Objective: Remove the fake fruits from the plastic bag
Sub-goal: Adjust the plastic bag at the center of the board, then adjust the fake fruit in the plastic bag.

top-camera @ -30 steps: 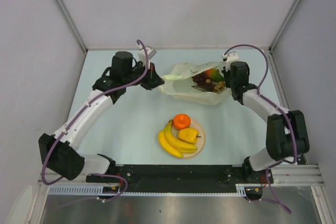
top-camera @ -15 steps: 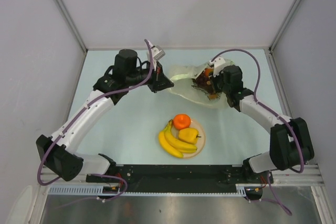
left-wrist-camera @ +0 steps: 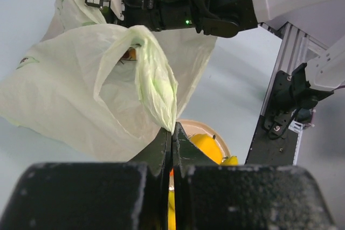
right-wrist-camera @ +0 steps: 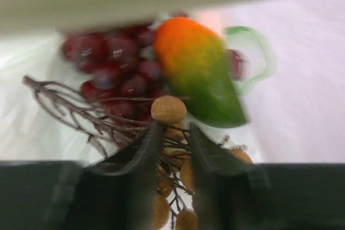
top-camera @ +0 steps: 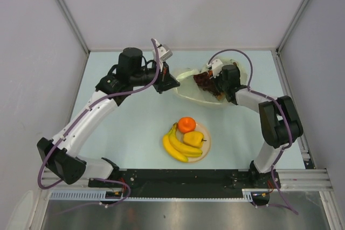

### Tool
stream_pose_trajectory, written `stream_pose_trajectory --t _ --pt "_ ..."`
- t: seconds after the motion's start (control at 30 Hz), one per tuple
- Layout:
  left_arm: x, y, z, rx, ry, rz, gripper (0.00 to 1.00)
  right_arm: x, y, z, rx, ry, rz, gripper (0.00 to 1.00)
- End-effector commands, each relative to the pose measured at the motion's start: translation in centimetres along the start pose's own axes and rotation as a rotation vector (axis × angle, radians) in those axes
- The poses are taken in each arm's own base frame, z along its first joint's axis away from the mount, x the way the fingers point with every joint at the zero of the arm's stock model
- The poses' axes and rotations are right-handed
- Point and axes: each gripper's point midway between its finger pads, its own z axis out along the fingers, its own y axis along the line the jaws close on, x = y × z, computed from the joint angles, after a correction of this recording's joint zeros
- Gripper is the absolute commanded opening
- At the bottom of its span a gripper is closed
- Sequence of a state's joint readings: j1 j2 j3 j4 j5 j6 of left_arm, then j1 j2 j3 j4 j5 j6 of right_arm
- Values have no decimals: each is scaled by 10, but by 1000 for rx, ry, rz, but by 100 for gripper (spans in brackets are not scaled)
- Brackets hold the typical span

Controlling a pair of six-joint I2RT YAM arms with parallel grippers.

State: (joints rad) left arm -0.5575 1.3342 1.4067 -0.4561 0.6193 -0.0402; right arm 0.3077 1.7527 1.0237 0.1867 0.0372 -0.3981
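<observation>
The fake fruits are split between 2 places. 3 of them, the banana bunch, the orange and the yellow pepper piece, lie on the cream plate toward the near edge of the tabletop, about mid-width. The dark red grape bunch, the red-green mango and a twiggy sprig of brown berries sit inside the plastic bag, which lies toward the far edge, right of centre.

The left gripper is clamped together on a bag handle, lifting it so the mouth gapes. The right gripper is reached into that mouth, its jaws narrowly apart with the sprig's stalks between them. Whether they bite on the stalks I cannot tell.

The step in hand looks like fetching the next piece out. The next move calls for a firm pinch on the thin stalks, then a withdrawal through the opening without snagging the film, while the left claw holds the handle up.
</observation>
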Motion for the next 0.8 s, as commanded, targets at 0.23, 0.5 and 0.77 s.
stream_pose_trajectory --t 0.23,0.5,0.77 --pt "8 9 0 -44 18 73 0 -29 164 -69 -465 -136 -206 48" --pt "11 10 2 -42 25 67 0 -72 100 -41 -271 -209 -127 50" --pt "11 13 3 -50 27 72 0 -65 51 -15 -133 -181 -136 50"
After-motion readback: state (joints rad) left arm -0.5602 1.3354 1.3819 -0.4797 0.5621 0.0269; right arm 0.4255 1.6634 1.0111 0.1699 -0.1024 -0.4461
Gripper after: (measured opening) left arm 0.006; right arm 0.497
